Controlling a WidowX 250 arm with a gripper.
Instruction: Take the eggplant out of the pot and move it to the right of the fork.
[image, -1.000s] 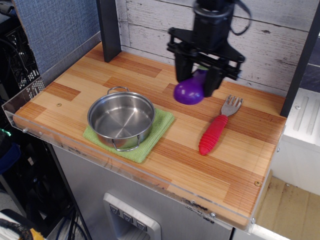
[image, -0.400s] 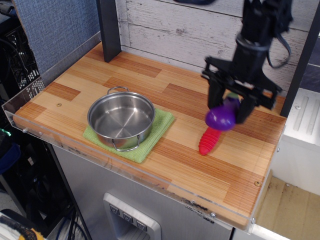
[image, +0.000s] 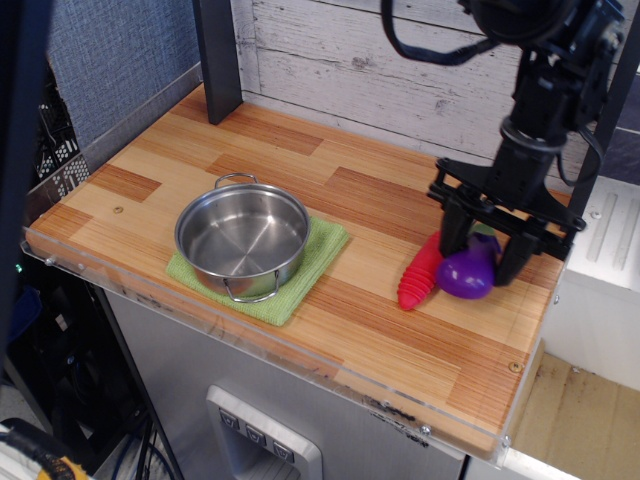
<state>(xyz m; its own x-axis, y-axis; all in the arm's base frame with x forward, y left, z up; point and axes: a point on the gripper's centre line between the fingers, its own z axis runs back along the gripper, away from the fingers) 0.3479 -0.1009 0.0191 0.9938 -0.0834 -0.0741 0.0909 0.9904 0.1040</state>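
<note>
Gripping the eggplant (image: 468, 274) between them, jaws (image: 484, 262) closed on it, purple body sticking out below the fingers, low over the worktop (image: 330, 300), just right of the fork (image: 420, 272). Fork tines hidden behind the jaws. Pot (image: 243, 240) empty on green cloth (image: 300, 285), well apart to the left.

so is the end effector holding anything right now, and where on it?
Yes: the end effector grips the purple eggplant across its upper, narrower part, one finger on each side, with the bulbous end hanging below, just right of the fork.
</note>
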